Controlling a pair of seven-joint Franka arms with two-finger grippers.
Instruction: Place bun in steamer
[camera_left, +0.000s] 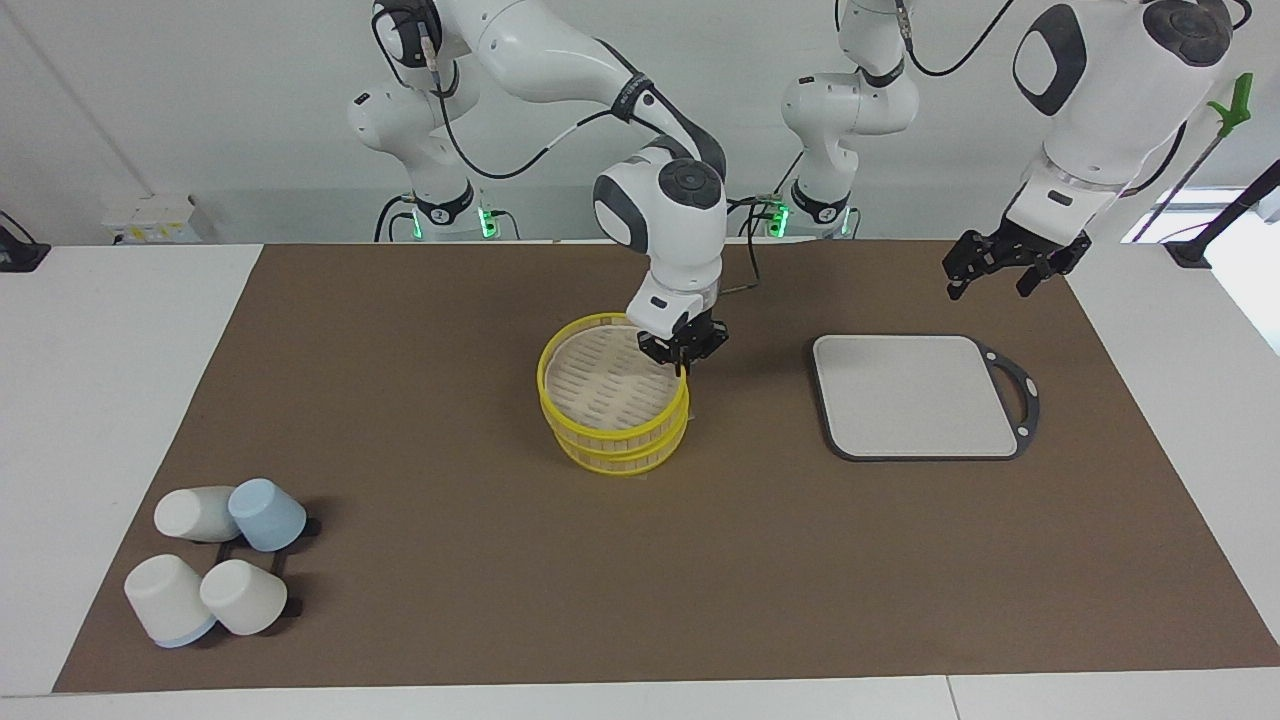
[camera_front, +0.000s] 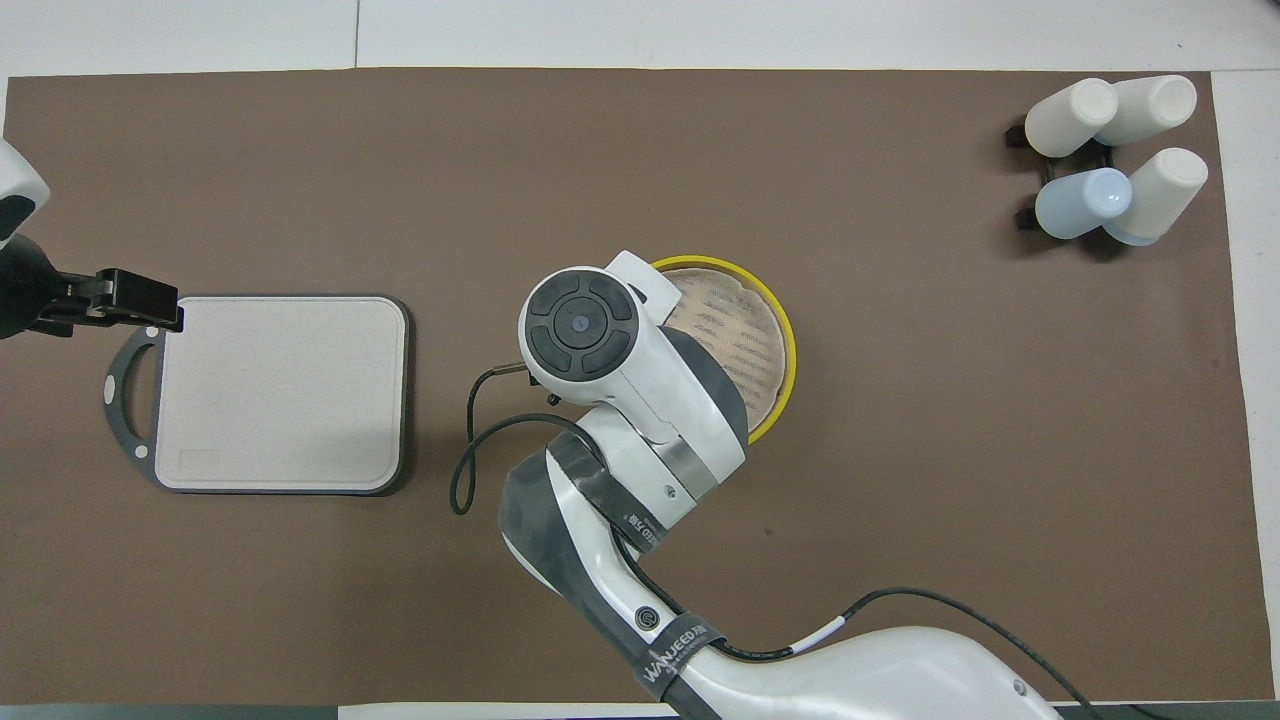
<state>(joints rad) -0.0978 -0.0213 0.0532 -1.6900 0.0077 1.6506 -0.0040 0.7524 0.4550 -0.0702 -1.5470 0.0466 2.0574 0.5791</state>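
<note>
The steamer stands mid-table: a yellow-rimmed basket with its slatted lid on top, sitting slightly tilted and offset. The lid also shows in the overhead view, partly covered by the right arm. My right gripper is at the lid's rim on the side nearer the robots, fingers closed over the yellow rim. My left gripper hangs open and empty in the air, above the mat by the grey board's handle end. It also shows in the overhead view. The bun is not in view.
A grey square board with a black rim lies toward the left arm's end, also seen from overhead. Several white and blue cups lie on a black rack at the right arm's end, farther from the robots.
</note>
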